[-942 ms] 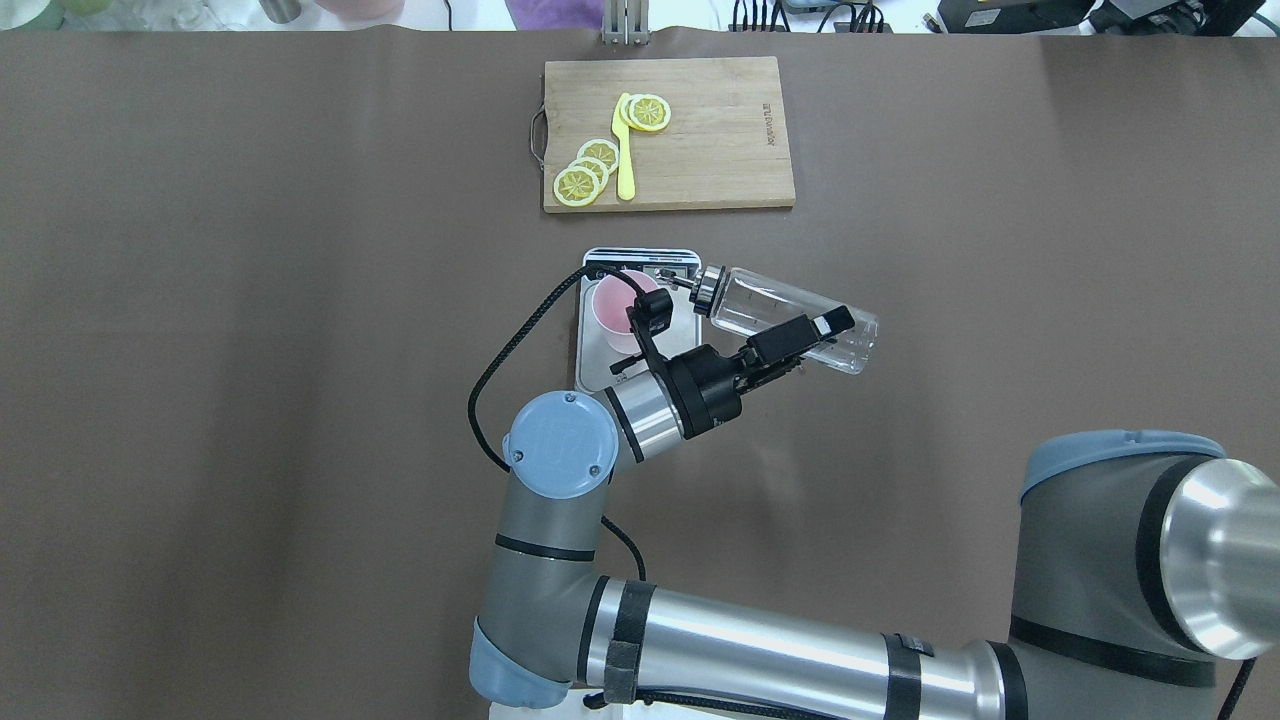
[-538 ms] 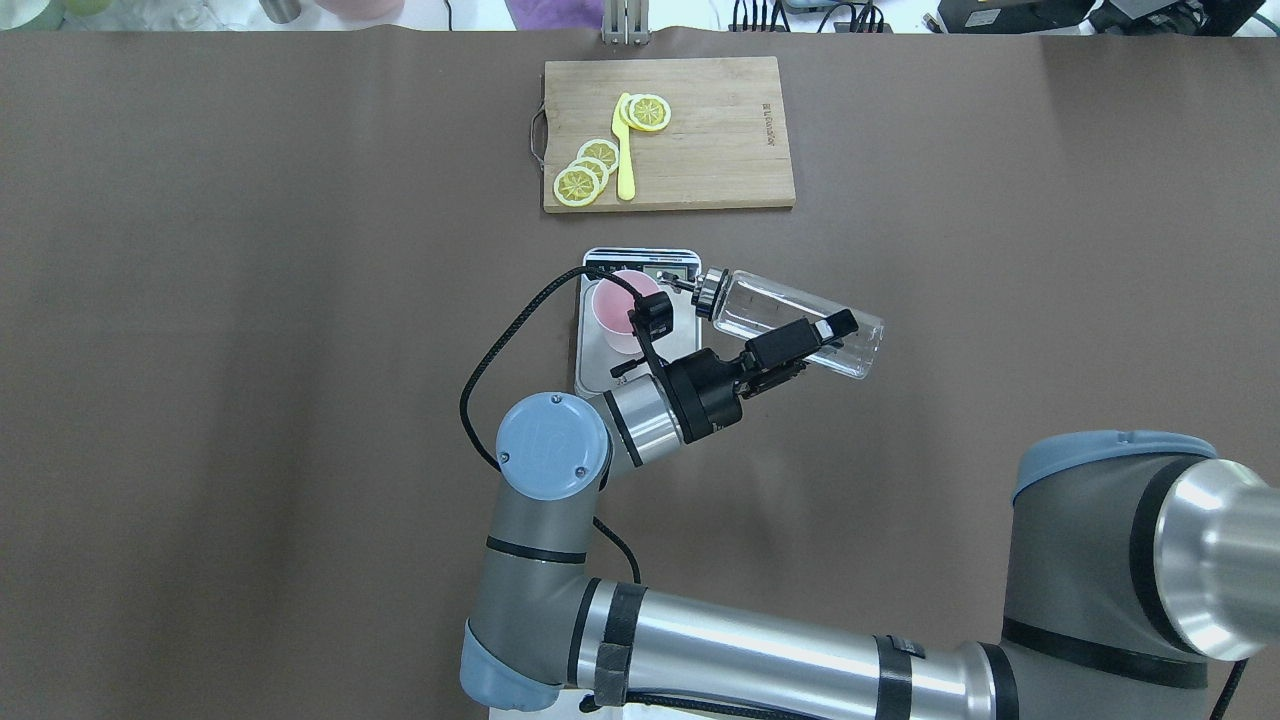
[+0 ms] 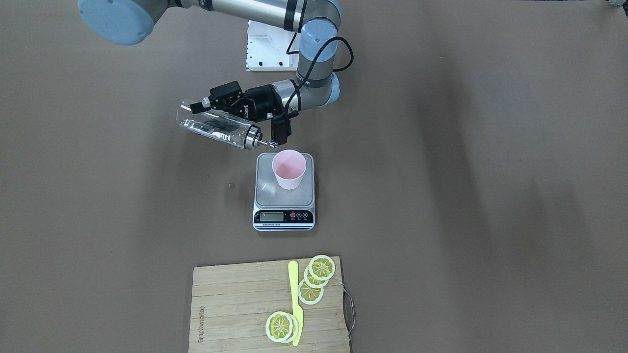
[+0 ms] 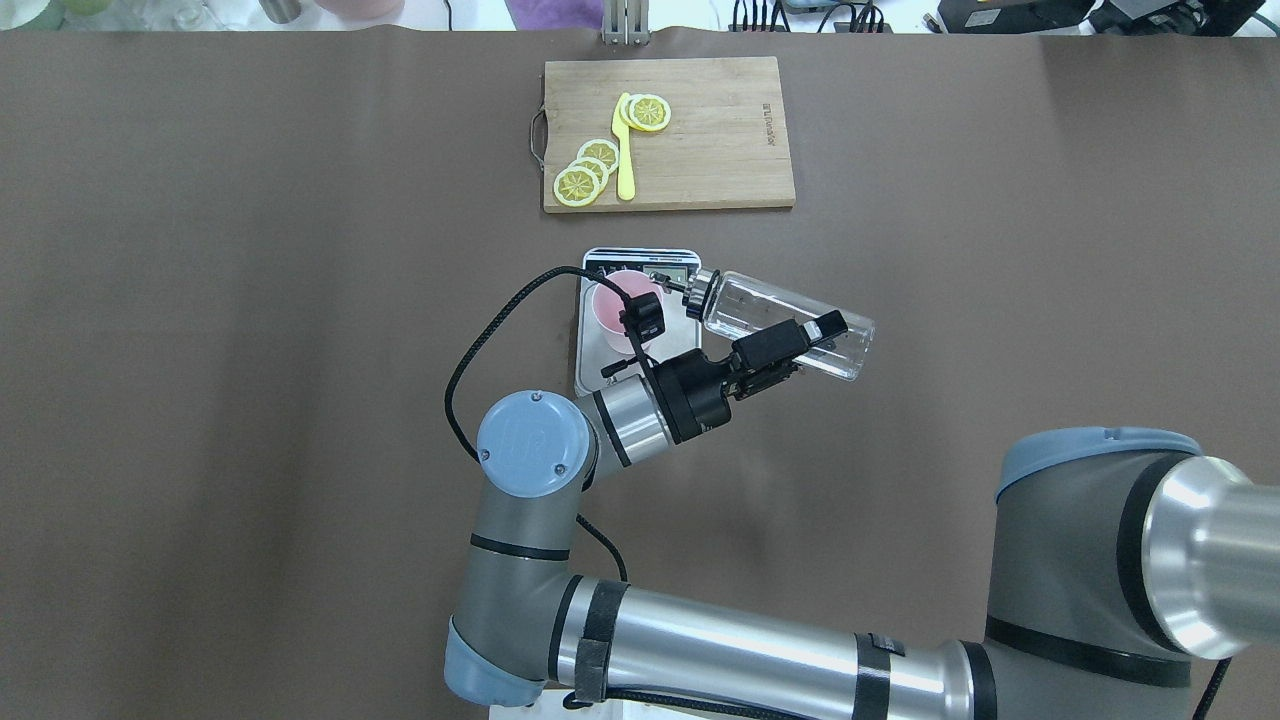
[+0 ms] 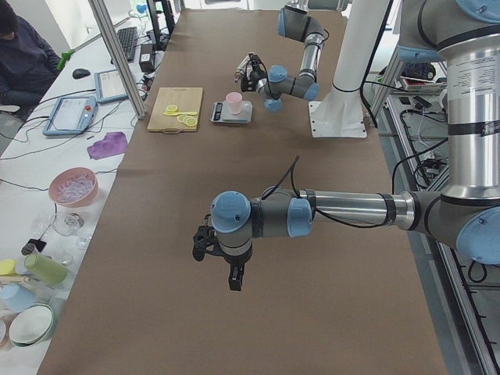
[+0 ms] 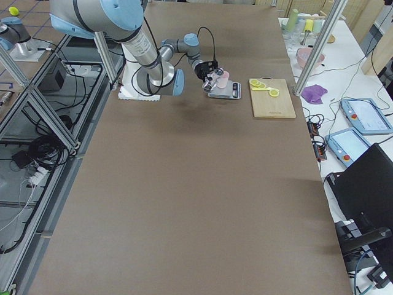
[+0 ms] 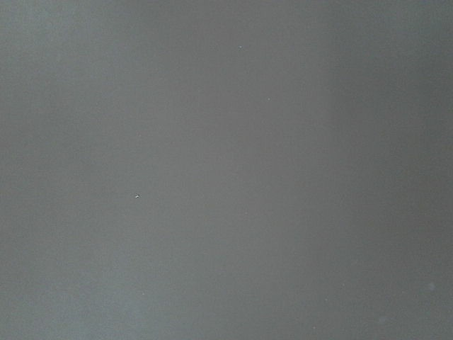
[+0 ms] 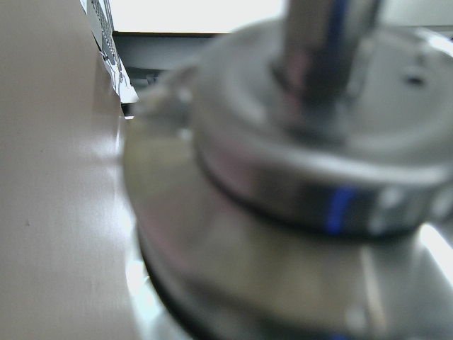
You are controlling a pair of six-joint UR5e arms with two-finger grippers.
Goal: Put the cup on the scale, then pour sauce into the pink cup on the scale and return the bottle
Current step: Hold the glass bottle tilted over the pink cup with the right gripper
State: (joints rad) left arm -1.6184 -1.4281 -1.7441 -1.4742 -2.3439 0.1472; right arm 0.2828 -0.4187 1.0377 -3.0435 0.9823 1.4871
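The pink cup (image 3: 289,169) stands upright on the scale (image 3: 267,192), toward the platform's back edge. My right gripper (image 4: 800,350) is shut on the clear glass bottle (image 4: 745,305), which is tipped nearly level. Its silver spout (image 3: 269,143) points at the cup's rim from the side. In the overhead view the wrist camera covers part of the cup (image 4: 607,305). The right wrist view is filled by the blurred metal cap (image 8: 311,170). No sauce can be made out in the bottle or the cup. My left gripper (image 5: 205,242) hangs over bare table far from the scale, and I cannot tell whether it is open or shut.
A wooden cutting board (image 4: 720,130) with lemon slices (image 4: 583,172) and a yellow knife (image 4: 624,150) lies beyond the scale (image 4: 592,368). A person (image 5: 19,55) sits at a side table with tablets, bowls and cups. Brown tabletop spreads wide on both sides.
The right arm's elbow has swung left, and the bottle has shifted slightly left, bringing its spout closer to the cup. The grip on the bottle is unchanged.
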